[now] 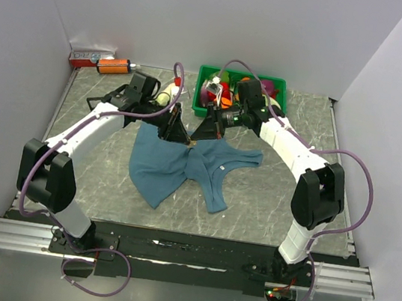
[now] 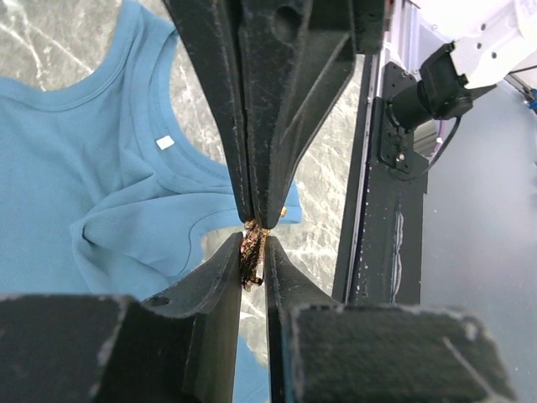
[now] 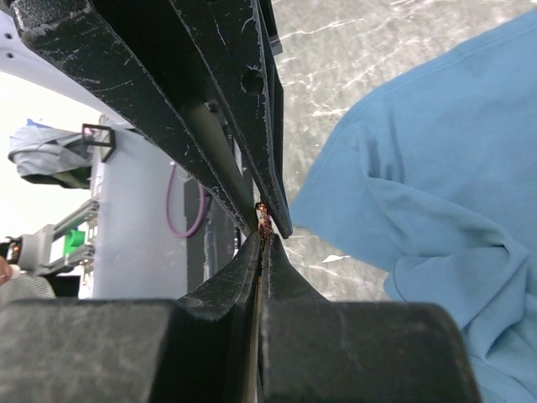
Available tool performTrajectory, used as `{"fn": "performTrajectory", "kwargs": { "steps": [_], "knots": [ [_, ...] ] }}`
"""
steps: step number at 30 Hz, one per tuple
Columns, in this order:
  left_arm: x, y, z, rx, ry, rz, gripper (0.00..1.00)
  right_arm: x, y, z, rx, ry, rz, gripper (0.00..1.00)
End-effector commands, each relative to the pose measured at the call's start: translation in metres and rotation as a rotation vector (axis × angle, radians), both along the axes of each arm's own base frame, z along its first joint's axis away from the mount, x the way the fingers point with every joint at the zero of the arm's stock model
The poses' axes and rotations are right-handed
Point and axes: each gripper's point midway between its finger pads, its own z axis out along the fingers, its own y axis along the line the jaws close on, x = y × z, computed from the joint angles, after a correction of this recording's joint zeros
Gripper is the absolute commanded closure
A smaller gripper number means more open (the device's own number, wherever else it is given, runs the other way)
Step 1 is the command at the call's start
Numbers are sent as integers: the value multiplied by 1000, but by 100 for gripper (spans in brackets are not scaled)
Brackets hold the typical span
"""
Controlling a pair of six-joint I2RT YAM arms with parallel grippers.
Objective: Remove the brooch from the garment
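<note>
The teal garment [image 1: 160, 167] lies flat on the marble table, its white neck label [image 2: 165, 143] showing. It lies below where both grippers meet tip to tip. My left gripper [image 1: 180, 136] is shut on the tiny reddish-golden brooch [image 2: 251, 256], which shows between its jaws in the left wrist view [image 2: 252, 243]. My right gripper [image 1: 197, 136] is shut, pinching the brooch [image 3: 263, 217] itself. Its tips [image 2: 260, 220] touch the brooch's top. The garment [image 3: 419, 185] also shows in the right wrist view. In the top view the brooch is a small golden glint between the fingertips.
A green bin [image 1: 209, 72] holding colourful items stands at the back, behind the right arm. An orange and white box [image 1: 97, 59] lies at the back left corner. A small white bottle [image 1: 165, 96] sits by the left wrist. White walls enclose three sides.
</note>
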Motion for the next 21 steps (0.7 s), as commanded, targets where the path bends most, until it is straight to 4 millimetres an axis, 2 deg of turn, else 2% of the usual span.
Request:
{"fn": "performTrajectory", "kwargs": {
  "steps": [1, 12, 16, 21],
  "knots": [
    [30, -3, -7, 46, -118, 68, 85, -32, 12, 48, 84, -50, 102, 100],
    [29, -6, -17, 126, -178, 59, 77, -26, 14, 46, 79, -56, 91, 100],
    [29, -5, -17, 126, -164, 69, 70, -22, 14, 47, 73, -96, 85, 100],
    [35, -3, -20, 146, -170, 101, 69, -18, 15, 53, 78, -114, 81, 100]
  ]
}}
